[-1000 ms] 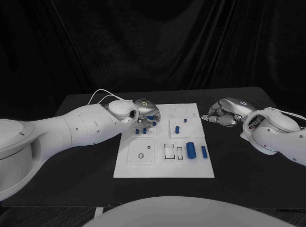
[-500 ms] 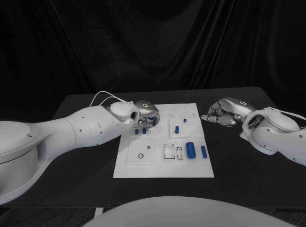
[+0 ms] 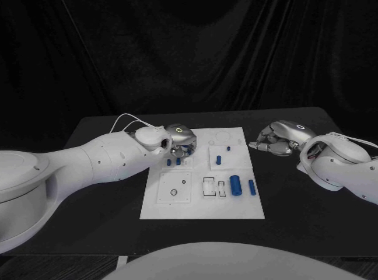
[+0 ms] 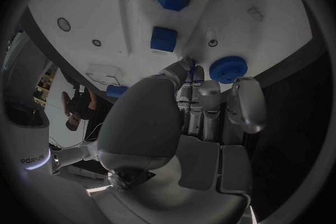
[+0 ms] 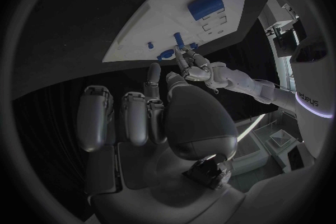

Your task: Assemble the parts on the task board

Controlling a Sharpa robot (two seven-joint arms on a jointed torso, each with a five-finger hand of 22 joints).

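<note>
Left hand closed a little, left hand (image 3: 179,140) fingers curled over task board (image 3: 202,207), right hand (image 3: 277,139) curled, empty

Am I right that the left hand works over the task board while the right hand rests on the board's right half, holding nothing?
Not quite. In the head view the right hand is off the task board, over the black table to its right, fingers curled on nothing. The left hand is indeed over the board's far left part.
</note>
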